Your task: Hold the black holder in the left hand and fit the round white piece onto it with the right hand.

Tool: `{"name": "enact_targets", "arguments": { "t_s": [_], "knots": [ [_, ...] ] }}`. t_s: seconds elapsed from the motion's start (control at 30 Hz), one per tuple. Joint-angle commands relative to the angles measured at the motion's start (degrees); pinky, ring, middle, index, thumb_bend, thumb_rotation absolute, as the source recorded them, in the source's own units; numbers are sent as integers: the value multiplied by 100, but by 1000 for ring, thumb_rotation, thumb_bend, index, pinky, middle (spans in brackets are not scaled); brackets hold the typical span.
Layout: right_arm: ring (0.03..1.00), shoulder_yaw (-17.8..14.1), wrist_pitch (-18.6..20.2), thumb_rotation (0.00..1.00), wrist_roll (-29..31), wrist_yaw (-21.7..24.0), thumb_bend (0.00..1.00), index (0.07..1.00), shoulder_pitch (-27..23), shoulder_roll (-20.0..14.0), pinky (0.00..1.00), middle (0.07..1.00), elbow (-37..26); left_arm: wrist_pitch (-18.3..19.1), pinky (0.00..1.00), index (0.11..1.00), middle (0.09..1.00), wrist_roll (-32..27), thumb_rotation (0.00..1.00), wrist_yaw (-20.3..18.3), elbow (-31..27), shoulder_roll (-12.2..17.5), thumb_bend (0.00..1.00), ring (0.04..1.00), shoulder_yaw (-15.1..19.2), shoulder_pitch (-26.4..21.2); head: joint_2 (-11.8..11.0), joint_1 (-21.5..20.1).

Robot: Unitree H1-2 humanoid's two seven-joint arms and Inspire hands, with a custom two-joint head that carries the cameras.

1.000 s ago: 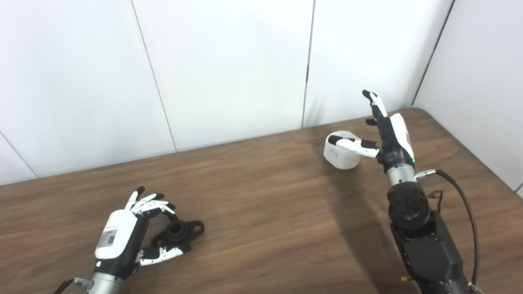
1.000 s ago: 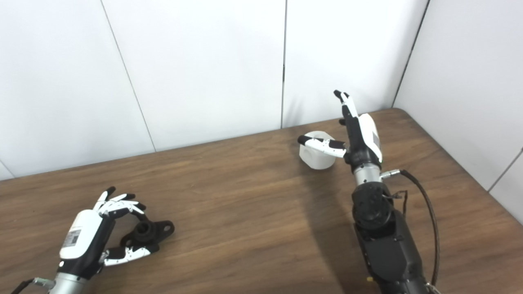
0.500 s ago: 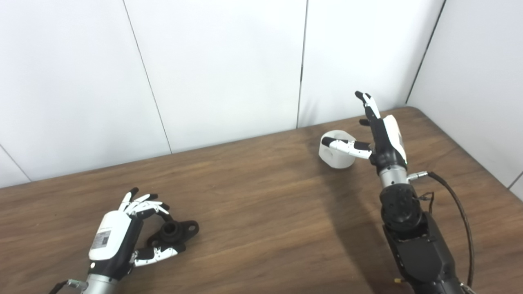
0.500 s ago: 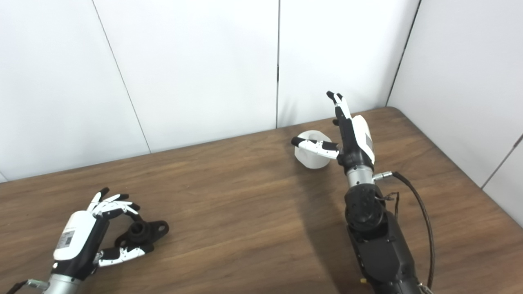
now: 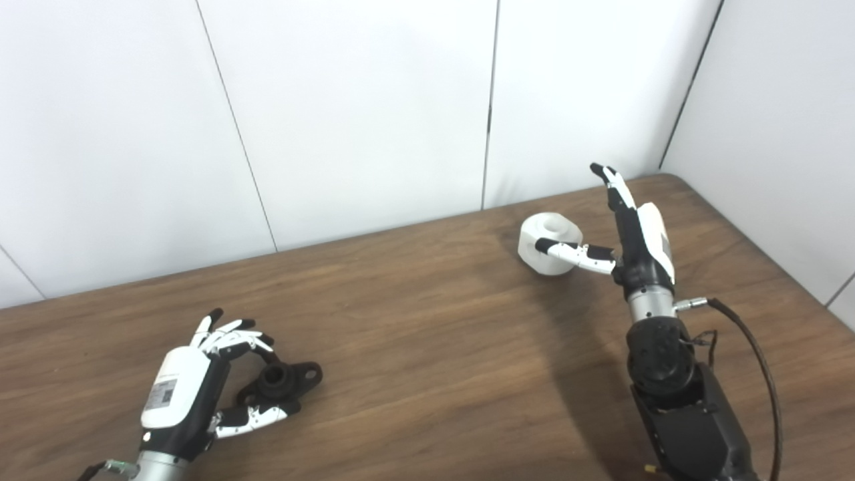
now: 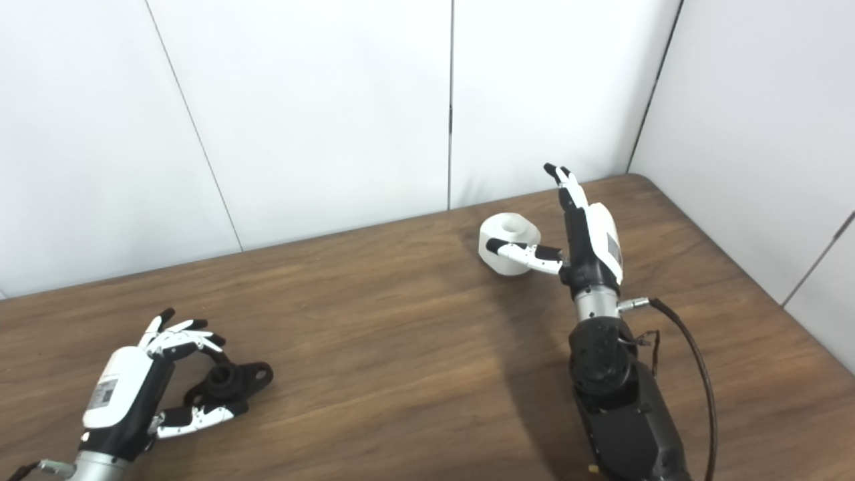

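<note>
Black holder [image 5: 279,383] is seen lying flat on the wooden table [image 5: 427,347], near-left area. It is matte black, with a raised round collar in the middle with a bore, and flat lugs to either side; a hole is visible in the right lug.

Left hand [image 5: 194,394] is curled around the holder from its left side: fingers [image 5: 234,339] arch over the far edge, thumb [image 5: 257,417] is laid along the near edge. Whether contact is actually made cannot be told; the holder is not lifted.

Round white piece [image 5: 549,242] is seen standing on the table at far right, close to the wall panels [image 5: 361,107]. It is a short, chunky white cylinder with a rounded top edge and a shallow round recess in the top centre.

Right hand [image 5: 634,234] is placed just right of the white piece, spread: fingers [image 5: 611,184] are pointed up and away, clear of the piece, and the thumb [image 5: 574,251] is stretched across its near side. Nothing is gripped.

The two parts are well apart, at opposite ends of the table.
</note>
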Motion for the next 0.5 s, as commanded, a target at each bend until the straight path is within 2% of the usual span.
{"name": "enact_targets", "arguments": {
  "t_s": [0.0, 0.3, 0.47],
  "knots": [
    [971, -33, -256, 340, -72, -155, 774, 914, -116, -95, 886, 970, -47, -80, 1000, 483, 689, -40, 42, 66, 439, -41, 520, 837, -115, 731, 8, -33],
    [962, -72, -307, 345, 74, -118, 841, 956, -200, -204, 864, 959, 381, -97, 1000, 483, 687, -85, 41, 53, 436, -24, 520, 833, -111, 730, -26, -118],
    [960, -31, -186, 345, 48, -55, 887, 984, -276, -277, 842, 970, 554, -114, 1000, 483, 687, -87, 41, 66, 480, -17, 520, 830, -110, 719, -36, -142]
  ]
}}
